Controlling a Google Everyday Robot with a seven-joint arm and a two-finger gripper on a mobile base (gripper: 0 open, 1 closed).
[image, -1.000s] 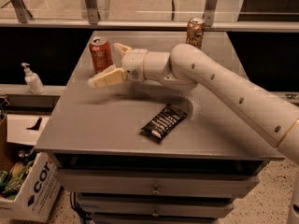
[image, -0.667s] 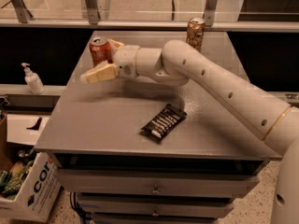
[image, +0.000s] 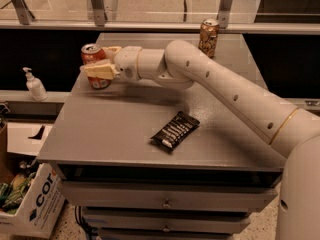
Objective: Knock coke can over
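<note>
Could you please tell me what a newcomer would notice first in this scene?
The eye goes first to the big white arm reaching across the grey table, with its gripper at the red coke can, which stands near the rear left corner. Next come the dark snack wrapper lying near the front edge and a brown-gold can upright at the far edge.

Gripper (image: 96, 60) at far left, jaws apart

The only thing I'm actually reading is blue "cor" lettering on the cardboard box (image: 42, 204) sitting on the floor. The claw (image: 97, 60) is sitting right at the coke can (image: 92, 51) on the tabletop (image: 115, 129), hiding its script. The dark wrapper (image: 175, 130) is showing print too small to read.
</note>
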